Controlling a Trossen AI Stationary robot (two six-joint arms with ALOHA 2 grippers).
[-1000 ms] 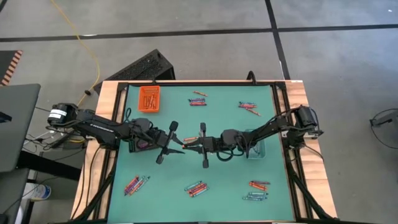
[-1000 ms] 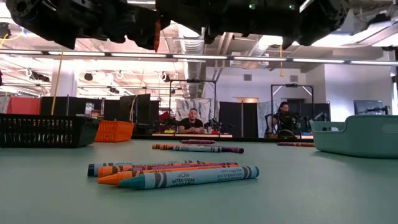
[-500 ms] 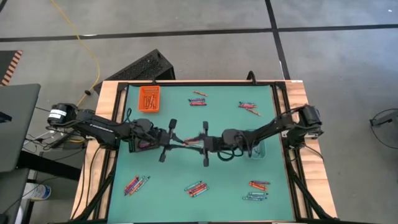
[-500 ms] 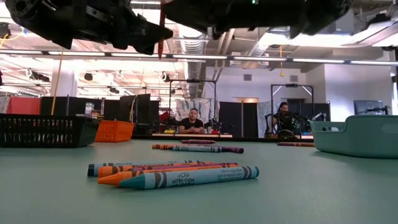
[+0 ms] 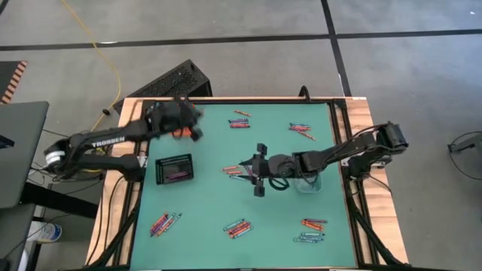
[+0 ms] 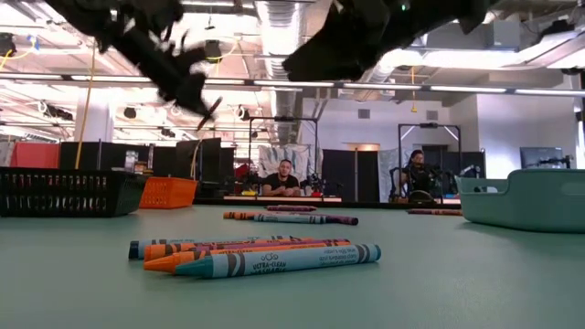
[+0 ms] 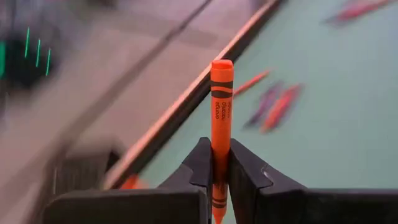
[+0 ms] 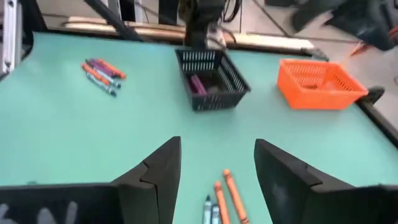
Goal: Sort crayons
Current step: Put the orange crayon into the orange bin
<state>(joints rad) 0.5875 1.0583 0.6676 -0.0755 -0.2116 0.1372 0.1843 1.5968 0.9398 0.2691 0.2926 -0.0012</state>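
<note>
Crayons are sorted by colour: one orange crayon (image 7: 221,124) is pinched upright in the left gripper (image 7: 214,168).
It is carried over the orange tray (image 8: 320,83), apparently for dropping; the right gripper (image 8: 217,163) is spread wide and empty above mid-table crayons (image 8: 222,200).

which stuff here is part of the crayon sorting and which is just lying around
Part of the job:
- orange crayon in the left gripper
- loose crayons on the mat
- orange basket, black basket, teal bin

Lying about:
- yellow cable on the floor
- black crate behind the table

Robotics lab: ceiling ducts (image 6: 283,18), test rigs (image 6: 430,160)
</note>
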